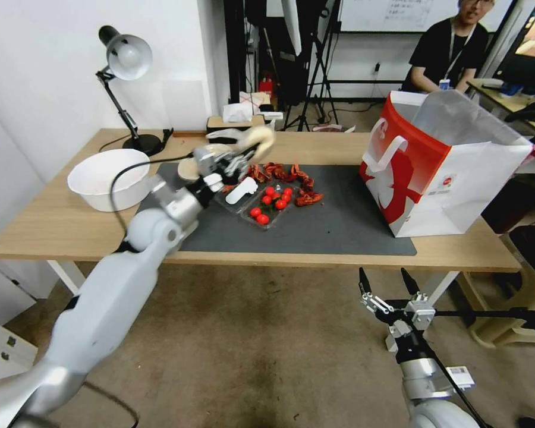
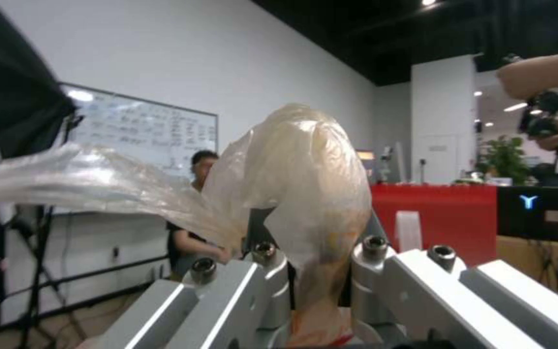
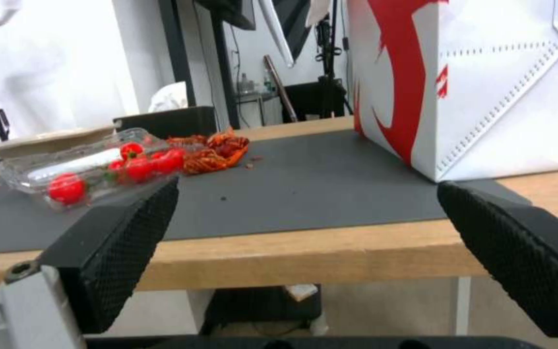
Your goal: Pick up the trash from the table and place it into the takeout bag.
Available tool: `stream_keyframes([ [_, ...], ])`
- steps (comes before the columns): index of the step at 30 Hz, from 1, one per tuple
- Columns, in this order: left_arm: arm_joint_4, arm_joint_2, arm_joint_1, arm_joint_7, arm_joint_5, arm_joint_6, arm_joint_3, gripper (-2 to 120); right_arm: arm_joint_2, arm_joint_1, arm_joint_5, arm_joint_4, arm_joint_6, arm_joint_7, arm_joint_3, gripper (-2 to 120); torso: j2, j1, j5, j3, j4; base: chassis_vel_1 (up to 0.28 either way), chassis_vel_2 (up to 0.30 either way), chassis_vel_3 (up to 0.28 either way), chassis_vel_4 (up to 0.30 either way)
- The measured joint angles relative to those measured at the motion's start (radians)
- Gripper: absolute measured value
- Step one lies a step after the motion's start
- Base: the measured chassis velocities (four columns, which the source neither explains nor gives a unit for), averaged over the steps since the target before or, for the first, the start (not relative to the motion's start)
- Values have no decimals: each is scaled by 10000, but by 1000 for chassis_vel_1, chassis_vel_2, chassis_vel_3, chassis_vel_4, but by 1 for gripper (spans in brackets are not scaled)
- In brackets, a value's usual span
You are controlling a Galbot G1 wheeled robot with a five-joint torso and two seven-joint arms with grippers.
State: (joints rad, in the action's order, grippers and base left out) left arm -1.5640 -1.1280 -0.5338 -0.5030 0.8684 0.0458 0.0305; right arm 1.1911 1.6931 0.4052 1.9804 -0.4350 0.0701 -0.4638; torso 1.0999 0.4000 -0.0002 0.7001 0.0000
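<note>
Step in hand: carrying a crumpled clear plastic bag with a tan lump [image 1: 254, 141] toward the boxy red-and-white paper takeout bag [image 1: 440, 172].
Left gripper [image 1: 236, 159]: upper centre-left of the head view, lifted above the dark grey mat [image 1: 339, 220]; jaws clamped on the clear bag's lower part, as seen in the left wrist view [image 2: 305, 194].
Takeout bag: standing open-topped at the right of the head view, on the light-wood surface [image 1: 53, 226].
Right gripper [image 1: 389, 284]: lower right, below the surface edge, jaws spread wide and empty.
Doing it well: probably best kept high enough to pass over the bag's rim and white handle, released only once above the opening.
Risk: loose plastic tail may snag on the rim.
Left behind: clear tray of red cherry tomatoes [image 1: 267, 205] and red crayfish shells [image 1: 291, 178] on the mat.
</note>
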Motion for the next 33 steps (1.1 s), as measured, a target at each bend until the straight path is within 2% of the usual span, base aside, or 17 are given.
stream_keyframes([
  [3, 542, -370, 1191, 34, 164, -14, -772, 5, 10, 113, -92, 159, 17, -8, -91, 100, 0, 1, 3, 0, -2, 0, 0, 0, 0],
  [5, 631, -437, 1386, 47, 210, -14, -903, 5, 12, 126, -105, 168, 19, -9, -104, 100, 0, 0, 4, 0, 1, 0, 0, 0, 0],
  [7, 1076, -781, 2179, 77, 330, -19, -1435, 5, 42, 185, -163, 199, 28, -13, -166, 100, 0, 0, 3, 0, -1, 0, 0, 0, 0],
  [13, 1780, -1333, 3168, 93, 356, -26, -2091, 5, 81, 257, -215, 271, 31, -12, -242, 100, 0, 1, 4, 0, 1, 0, 0, 0, 0],
  [17, 2572, -1937, 3935, 71, 303, -336, -2569, 5, 83, 326, -234, 327, 33, -14, -339, 100, 0, 1, 4, -1, 1, 0, 0, 0, 0],
  [19, 3064, -2331, 4311, 186, 39, -447, -2809, 5, 83, 343, -243, 334, 34, -14, -353, 100, 0, 0, 3, 0, 0, 0, 0, 0, 0],
  [20, 3064, -2331, 4311, 186, 39, -447, -2809, 5, 83, 343, -243, 334, 34, -14, -353, 100, 0, 0, 3, 0, 0, 0, 0, 0, 0],
  [23, 3750, -2891, 4896, 571, -251, -550, -3166, 5, 82, 343, -250, 334, 35, -15, -381, 100, 0, 1, 5, -2, 0, 0, 0, 0, 0],
  [28, 4203, -3250, 5361, 794, -511, -625, -3528, 5, 76, 365, -252, 333, 34, -17, -427, 100, 0, 0, 4, -2, 1, 0, 0, 0, 0],
  [31, 4609, -3541, 5714, 843, -941, -616, -3857, 5, 73, 369, -252, 313, 28, -23, -445, 100, 0, 0, 3, -2, 1, 0, 0, 0, 0],
  [33, 5092, -3834, 6018, 799, -1635, -418, -4153, 5, 69, 350, -248, 276, 19, -24, -461, 100, 1, 1, 4, -2, 0, 0, 0, 0, 0],
])
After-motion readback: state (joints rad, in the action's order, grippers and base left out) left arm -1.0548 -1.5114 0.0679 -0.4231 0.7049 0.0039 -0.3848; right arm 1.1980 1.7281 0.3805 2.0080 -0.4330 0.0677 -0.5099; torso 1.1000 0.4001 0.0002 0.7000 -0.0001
